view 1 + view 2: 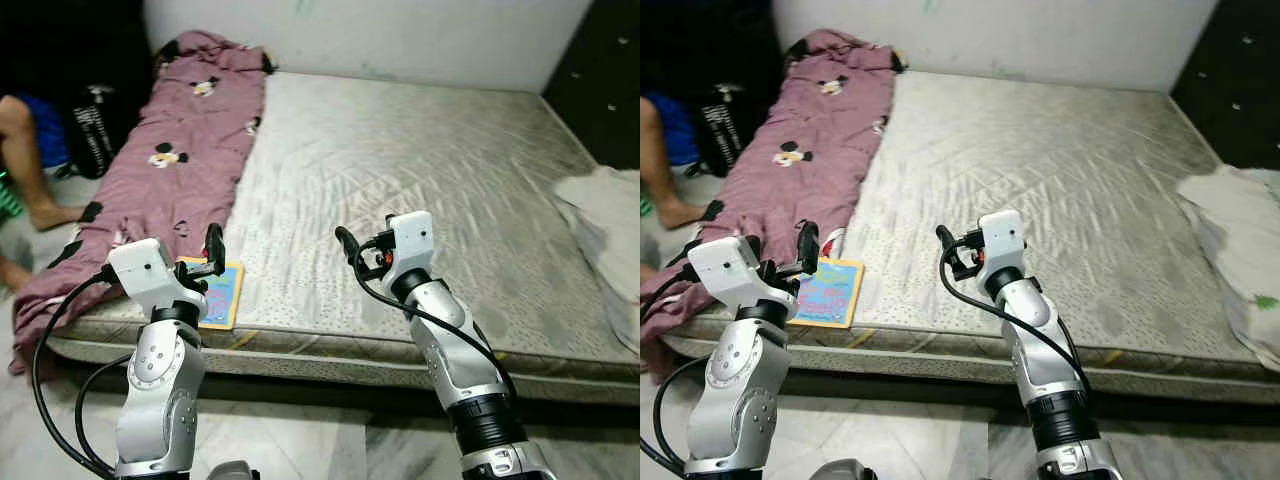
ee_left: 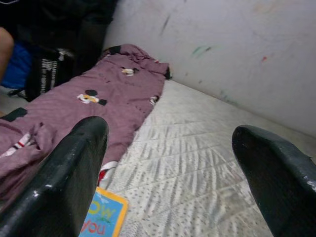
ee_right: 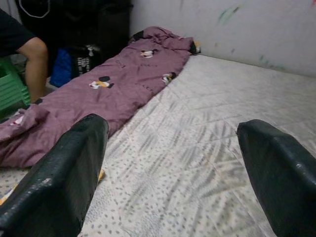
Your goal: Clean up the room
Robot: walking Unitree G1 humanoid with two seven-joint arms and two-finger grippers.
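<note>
Black and glossy, the two long fingers of our left gripper (image 2: 173,182) stand wide apart with nothing between them, and in the left wrist view we look along them over the bed. Our right gripper (image 3: 173,182) is spread just as wide and empty; its finger surfaces look finely pebbled. Both hover at the near edge of the bed, the left one above the near left corner, the right one nearer the middle of that edge.

Just beside our left gripper lies a flat, rectangular children's book with a yellow border and a blue cover (image 1: 828,291). It rests on the mattress close to the near edge, its long axis running roughly from us toward the wall. On its corner in the left wrist view we can read "OW" and "You" in coloured letters; the rest is cut off.

Beneath it is the grey-white quilted mattress (image 1: 420,170), stitched in wavy diamond patterns and speckled with small dots. Along its left side stretches a mauve, crumpled blanket printed with black, white and yellow cartoon mice (image 1: 180,150), lengthwise toward the wall. At the right edge lies a white rumpled cloth (image 1: 605,220).

Left of the bed we see a black bag with white lettering too small to read (image 1: 95,130) and a person's bare leg (image 1: 25,165).
</note>
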